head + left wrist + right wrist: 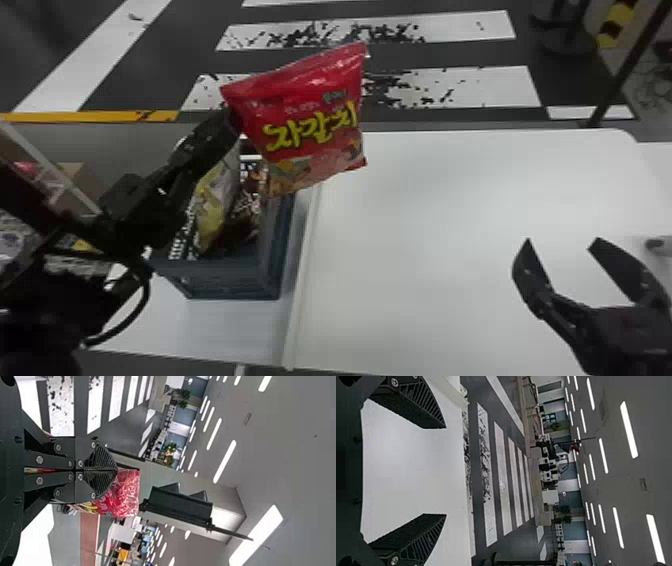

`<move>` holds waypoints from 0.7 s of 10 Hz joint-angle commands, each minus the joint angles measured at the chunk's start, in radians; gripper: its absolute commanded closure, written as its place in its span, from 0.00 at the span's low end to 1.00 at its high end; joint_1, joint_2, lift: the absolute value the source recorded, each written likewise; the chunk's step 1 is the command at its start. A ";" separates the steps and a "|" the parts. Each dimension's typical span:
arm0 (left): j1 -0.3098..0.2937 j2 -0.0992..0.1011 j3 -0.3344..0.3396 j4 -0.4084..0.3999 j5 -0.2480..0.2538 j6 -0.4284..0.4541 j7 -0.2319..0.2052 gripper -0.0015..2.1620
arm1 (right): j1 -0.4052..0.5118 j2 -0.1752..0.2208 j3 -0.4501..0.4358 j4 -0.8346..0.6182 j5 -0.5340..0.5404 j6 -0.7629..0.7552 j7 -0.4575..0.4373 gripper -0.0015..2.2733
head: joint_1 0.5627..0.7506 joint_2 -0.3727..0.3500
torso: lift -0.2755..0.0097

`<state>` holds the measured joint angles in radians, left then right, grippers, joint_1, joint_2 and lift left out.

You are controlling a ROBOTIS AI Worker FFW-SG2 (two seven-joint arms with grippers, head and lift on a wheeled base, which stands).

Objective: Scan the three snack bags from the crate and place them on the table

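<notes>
At left, claw (231, 122) raised; red bag (312, 112) pinched

Under our right gripper (561, 242) we have a white table (440, 210), reaching beyond the claw and well to its left. Nearer us than our left gripper (231, 122), and lower, a blue-grey crate (230, 279) stands on another white surface (220, 327), with the table's long edge (300, 280) just beside it.
</notes>
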<state>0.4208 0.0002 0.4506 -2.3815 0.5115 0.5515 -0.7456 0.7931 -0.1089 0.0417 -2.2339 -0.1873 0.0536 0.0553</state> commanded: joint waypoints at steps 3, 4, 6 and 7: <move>0.023 -0.003 -0.211 0.080 -0.054 -0.006 0.020 0.81 | 0.000 0.005 -0.011 0.004 -0.006 -0.027 0.000 0.04 | 0.70 0.51 | 0.75; 0.021 -0.003 -0.262 0.131 -0.065 -0.034 0.029 0.81 | 0.000 0.006 -0.011 0.002 -0.006 -0.030 0.000 0.04 | 0.70 0.46 | 0.75; -0.056 -0.003 -0.299 0.300 -0.053 -0.031 0.054 0.81 | 0.001 0.006 -0.011 0.000 -0.006 -0.030 0.000 0.04 | 0.70 0.40 | 0.75; -0.106 -0.003 -0.308 0.406 0.002 -0.025 0.054 0.81 | 0.003 0.005 -0.014 0.000 -0.006 -0.033 0.000 0.04 | 0.70 0.38 | 0.75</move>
<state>0.3471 0.0000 0.1496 -2.0447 0.4799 0.5222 -0.6915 0.7950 -0.1029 0.0293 -2.2332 -0.1935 0.0224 0.0552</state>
